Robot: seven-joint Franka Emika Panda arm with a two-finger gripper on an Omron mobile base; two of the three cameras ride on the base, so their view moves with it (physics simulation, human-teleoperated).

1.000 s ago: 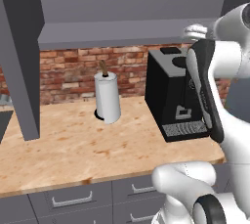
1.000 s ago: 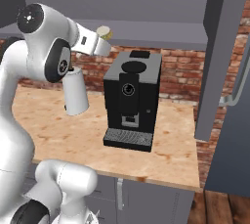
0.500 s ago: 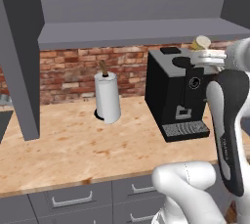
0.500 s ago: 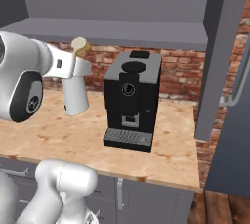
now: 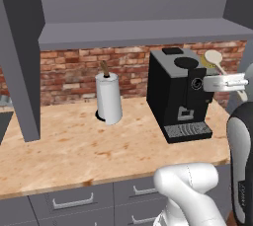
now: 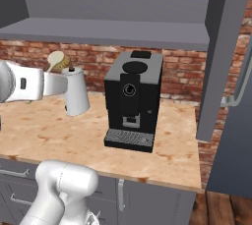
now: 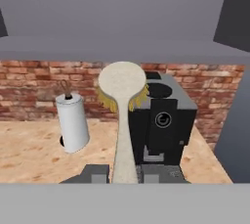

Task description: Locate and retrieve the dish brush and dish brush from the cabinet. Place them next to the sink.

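Note:
My gripper [image 7: 124,173] is shut on the cream handle of a dish brush [image 7: 122,120], whose tan oval head with yellowish bristles points up toward the cabinet shelf board [image 7: 122,49]. In the left base view the dish brush [image 5: 214,59] and gripper [image 5: 223,82] hang at the right, beside the coffee machine and below the cabinet shelf [image 5: 138,33]. From the right base camera the dish brush [image 6: 56,62] sits at the left in front of the paper towel roll, and the gripper [image 6: 58,80] holds it there. The sink is out of view.
A black coffee machine [image 5: 180,94] and a white paper towel roll [image 5: 109,97] stand on the wooden counter [image 5: 74,146] against a brick wall. Grey cabinet side panels [image 5: 22,57] [image 6: 221,57] hang down at both ends. Drawer fronts [image 5: 74,203] run below.
The hand has drawn back from the cabinet shelf and come lower with the brush still gripped. It drifted right in the left base view and left in the right base view.

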